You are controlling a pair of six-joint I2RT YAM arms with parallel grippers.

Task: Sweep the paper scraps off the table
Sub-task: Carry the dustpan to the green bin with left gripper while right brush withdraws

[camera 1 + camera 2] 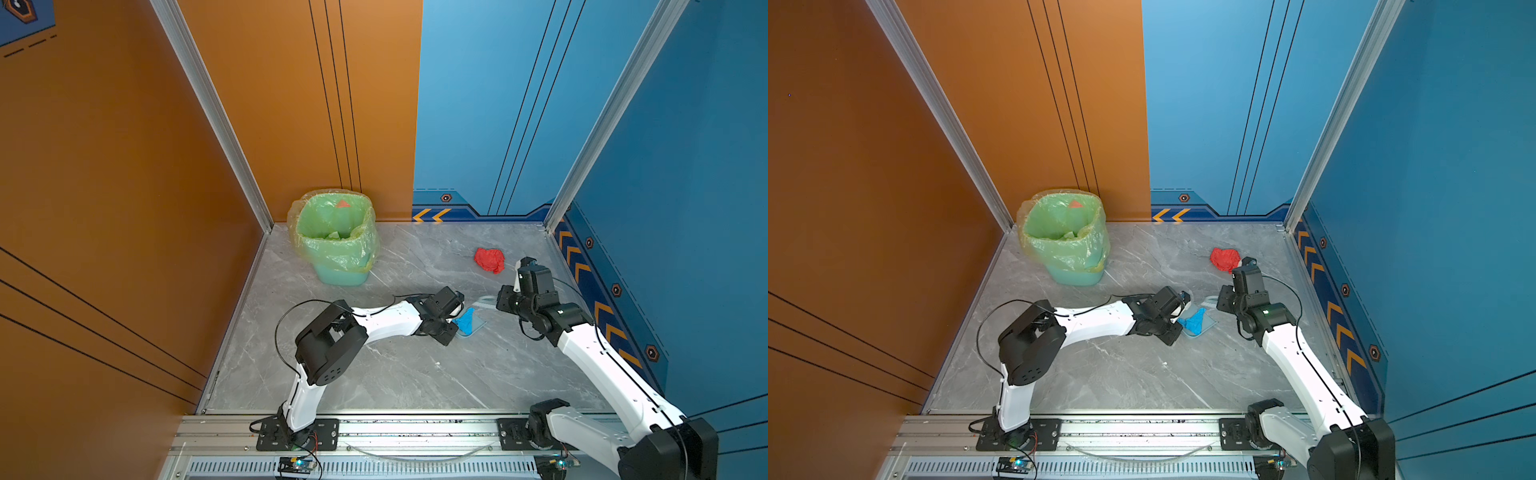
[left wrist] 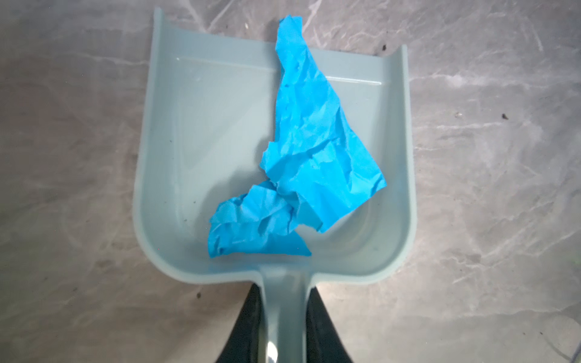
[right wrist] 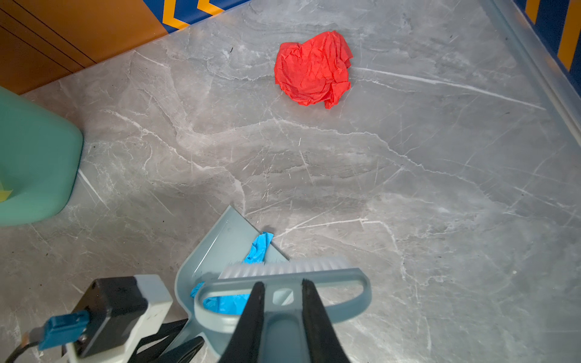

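Note:
On the grey table [image 1: 395, 374] at the back right lies a red paper scrap [image 1: 489, 260] [image 3: 314, 67], apart from both grippers. A bright blue paper scrap [image 2: 308, 157] [image 1: 465, 322] rests inside the grey-blue dustpan [image 2: 204, 141] [image 3: 220, 242], its tip hanging over the pan's front lip. My left gripper [image 2: 283, 290] is shut on the dustpan's handle, with the pan flat on the table. My right gripper [image 3: 281, 284] is shut on the handle of the brush [image 3: 283, 273], whose white bristles are up in the air, clear of the pan and the blue scrap.
A green bag-lined bin [image 1: 334, 237] [image 3: 34, 163] stands at the back left corner, with paper inside. Orange and blue walls close in the table on three sides. An aluminium rail [image 1: 374, 432] runs along the front edge.

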